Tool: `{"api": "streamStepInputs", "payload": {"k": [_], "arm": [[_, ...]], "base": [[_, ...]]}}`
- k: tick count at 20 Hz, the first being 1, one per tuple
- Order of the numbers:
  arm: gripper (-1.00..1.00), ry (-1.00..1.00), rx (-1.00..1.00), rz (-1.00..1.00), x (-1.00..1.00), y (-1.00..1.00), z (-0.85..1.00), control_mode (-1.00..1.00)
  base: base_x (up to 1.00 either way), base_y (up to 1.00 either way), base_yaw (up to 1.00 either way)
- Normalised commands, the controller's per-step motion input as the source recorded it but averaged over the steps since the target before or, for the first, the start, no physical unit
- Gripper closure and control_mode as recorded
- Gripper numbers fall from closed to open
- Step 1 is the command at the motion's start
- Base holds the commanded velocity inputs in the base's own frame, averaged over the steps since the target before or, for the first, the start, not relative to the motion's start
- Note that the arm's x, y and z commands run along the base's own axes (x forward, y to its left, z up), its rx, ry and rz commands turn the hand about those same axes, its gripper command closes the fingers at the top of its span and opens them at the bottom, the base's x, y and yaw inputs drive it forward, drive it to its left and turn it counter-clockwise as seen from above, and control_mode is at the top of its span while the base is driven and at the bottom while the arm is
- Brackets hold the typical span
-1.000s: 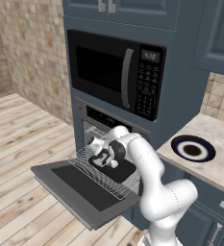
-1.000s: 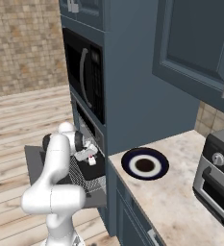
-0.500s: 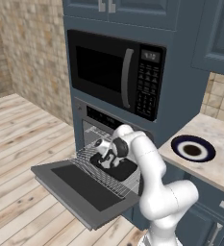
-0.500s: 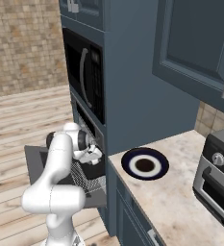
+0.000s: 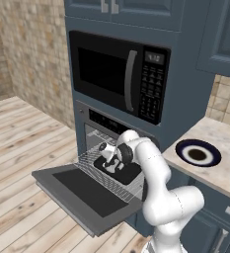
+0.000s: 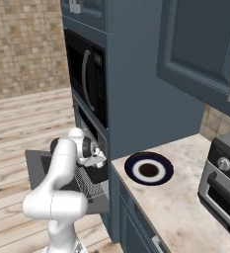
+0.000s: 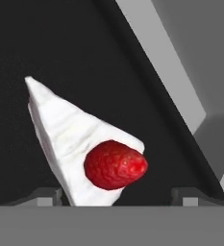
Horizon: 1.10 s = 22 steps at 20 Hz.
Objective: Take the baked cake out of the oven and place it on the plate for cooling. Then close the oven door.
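Cake, a white wedge-shaped slice (image 7: 77, 151) topped by a red strawberry, is seen on the flat black tray (image 7: 60, 43), at 12 o'clock between the gripper's (image 7: 116, 198) widely spread dark fingertips (image 7: 43, 198).

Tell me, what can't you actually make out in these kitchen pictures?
- Claw: in the hand view its tips barely show at the bottom edge, so contact with the cake is unclear.
- Cake in the left base view: hidden behind the arm's wrist over the black tray.
- Oven interior in the right base view: blocked by the arm and the cabinet side.
- Microwave display: too small to read.
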Motion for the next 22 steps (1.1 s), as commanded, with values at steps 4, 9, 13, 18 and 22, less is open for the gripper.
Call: {"api": "streamStepInputs", "payload": {"k": [4, 9, 13, 18, 22], "arm": [[1.0, -0.03, 0.0, 0.22, 0.75, 0.0, -0.39, -1.0], [1.0, -0.04, 0.0, 0.29, 0.68, 0.12, -0.5, -1.0], [1.0, -0.1, 0.0, 0.36, 0.21, 0.18, -0.39, -1.0], [1.0, -0.18, 0.0, 0.39, -0.03, 0.28, -0.23, -1.0], [1.0, -0.22, 0.0, 0.37, -0.71, 0.34, -0.08, -1.0]], "base": [[0.0, 0.0, 0.0], [0.0, 0.0, 0.0], [0.0, 0.0, 0.0], [0.0, 0.0, 0.0], [0.0, 0.0, 0.0]]}}
